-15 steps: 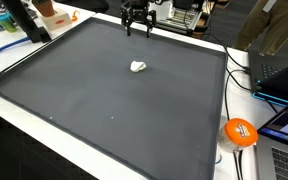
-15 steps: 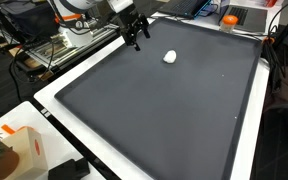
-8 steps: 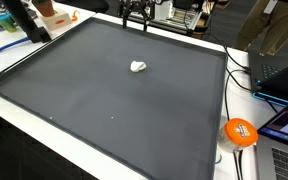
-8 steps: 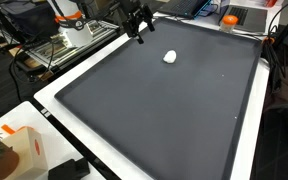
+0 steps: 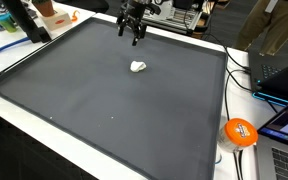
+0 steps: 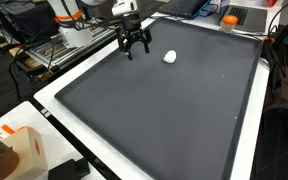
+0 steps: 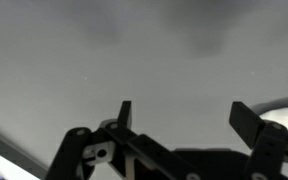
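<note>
The hand point(image 5: 133, 38) is held spread, empty, by the edge of the dark mat point(image 5: 104, 115); the white lump point(image 5: 138, 67) is spotted near it, long axis too small to tell; open mat beyond.

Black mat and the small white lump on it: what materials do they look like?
The black mat looks like rubber or foam sheet with a matte finish: the dark grey surface is even, with a dull sheen and no sharp glare. The white lump could be crumpled tissue or soft plastic: irregular outline, matte white. It is too small to be sure.
</note>
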`<act>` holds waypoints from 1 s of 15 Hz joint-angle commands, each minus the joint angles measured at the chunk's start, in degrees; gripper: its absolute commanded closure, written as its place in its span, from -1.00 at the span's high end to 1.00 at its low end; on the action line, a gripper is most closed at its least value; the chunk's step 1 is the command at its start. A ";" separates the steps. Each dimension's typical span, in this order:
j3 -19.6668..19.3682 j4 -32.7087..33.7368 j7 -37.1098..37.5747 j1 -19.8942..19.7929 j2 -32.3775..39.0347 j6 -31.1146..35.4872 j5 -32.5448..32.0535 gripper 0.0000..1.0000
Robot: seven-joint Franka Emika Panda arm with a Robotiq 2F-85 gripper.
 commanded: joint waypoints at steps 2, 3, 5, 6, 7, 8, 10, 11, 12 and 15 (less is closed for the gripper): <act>1.58 -5.11 -19.39 -0.46 -3.03 -1.98 19.66 1.00; 1.65 -5.77 -23.67 -0.59 -3.69 -1.43 24.14 1.00; 2.40 -6.72 -31.11 -0.02 -5.20 -1.81 33.76 1.00; 2.75 -7.03 -34.16 0.26 -5.96 -1.92 38.40 1.00; 3.14 -7.30 -37.17 0.56 -6.54 -1.67 43.03 1.00; 3.57 -7.52 -40.17 0.91 -7.07 -1.26 47.58 1.00; 4.98 -5.11 -45.72 2.35 -6.72 -2.91 56.86 1.00; 5.63 -6.23 -48.69 3.04 -9.30 -4.05 61.59 1.00; 6.34 -5.76 -51.46 3.87 -10.53 -5.47 66.24 1.00; 4.47 -2.67 -60.85 9.65 -16.78 -15.07 80.04 1.00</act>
